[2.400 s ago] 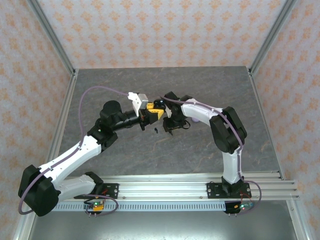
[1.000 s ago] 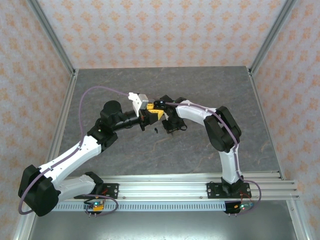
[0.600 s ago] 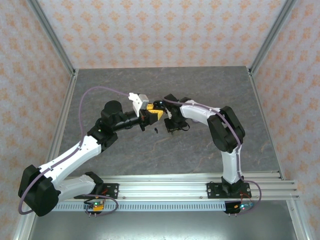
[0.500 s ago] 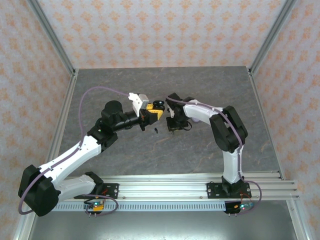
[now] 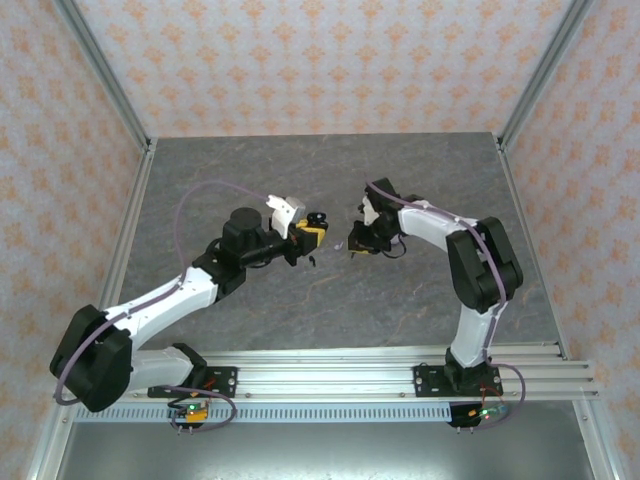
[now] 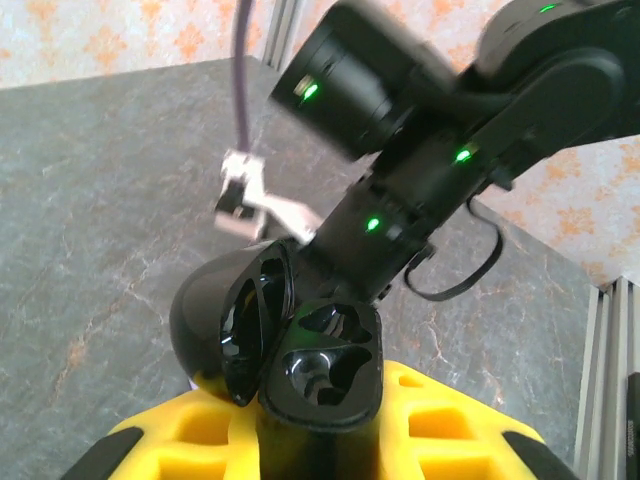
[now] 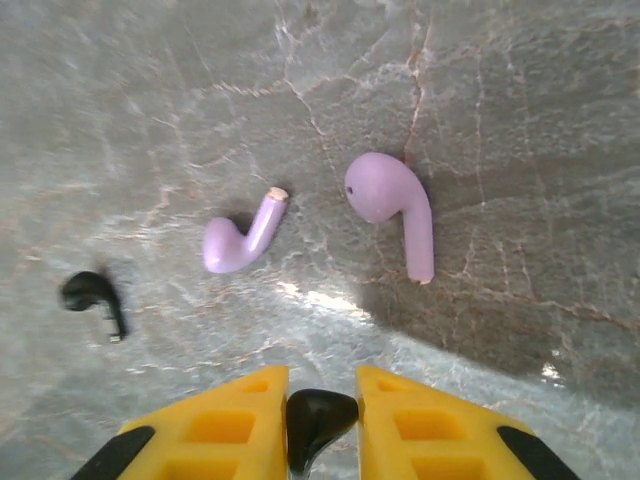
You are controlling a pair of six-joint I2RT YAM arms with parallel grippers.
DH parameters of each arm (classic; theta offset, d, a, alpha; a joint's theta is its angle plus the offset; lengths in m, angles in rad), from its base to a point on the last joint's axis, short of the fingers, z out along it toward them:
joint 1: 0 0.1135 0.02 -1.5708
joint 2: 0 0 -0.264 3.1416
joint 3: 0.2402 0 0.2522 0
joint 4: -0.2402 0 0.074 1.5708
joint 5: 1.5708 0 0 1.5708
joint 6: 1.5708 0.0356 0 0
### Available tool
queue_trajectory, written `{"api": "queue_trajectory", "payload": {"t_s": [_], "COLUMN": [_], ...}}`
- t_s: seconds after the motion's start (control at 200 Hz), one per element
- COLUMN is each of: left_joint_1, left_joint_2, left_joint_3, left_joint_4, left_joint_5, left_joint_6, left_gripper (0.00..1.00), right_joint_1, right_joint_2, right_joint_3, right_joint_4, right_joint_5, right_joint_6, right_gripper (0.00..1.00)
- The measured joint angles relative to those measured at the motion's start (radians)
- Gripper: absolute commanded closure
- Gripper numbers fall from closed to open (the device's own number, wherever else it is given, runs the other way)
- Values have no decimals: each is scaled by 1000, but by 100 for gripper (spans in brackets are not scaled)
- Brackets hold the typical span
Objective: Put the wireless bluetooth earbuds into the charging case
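Seating the black bud (image 7: 318, 418) clenched in the right pincer (image 7: 321, 392) calls, by my judgement, for lining its stem up with an empty-looking well of the open case (image 6: 318, 362), then lowering straight. The left pincer (image 5: 313, 232), clamped on that case, holds it above the middle of the desk (image 5: 300, 165). Loose near mid-desk: lavender bud (image 7: 240, 243), second lavender bud (image 7: 392, 205), spare black bud (image 7: 92, 295), all smooth bulb-and-stem plastic; case a glossy black clamshell with moulded hollows; desk grey, veined, stone-patterned.
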Motion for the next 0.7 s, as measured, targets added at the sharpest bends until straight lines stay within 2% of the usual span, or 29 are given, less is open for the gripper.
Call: {"api": "queue_trajectory", "payload": {"t_s": [0.27, 0.701], "left_joint_1": [0, 0], "left_joint_2": [95, 217], "left_joint_3": [-32, -49], "left_joint_4": [119, 249], "left_joint_5": [-39, -45], "left_joint_6": [-72, -114], "left_gripper": [91, 91], "right_joint_1": [-53, -53], "right_joint_2": [-105, -220], "right_joint_3": [-48, -48], "right_joint_4": [104, 145], "right_joint_5": [-125, -183], "right_joint_6": [70, 102], "right_gripper": [78, 78]}}
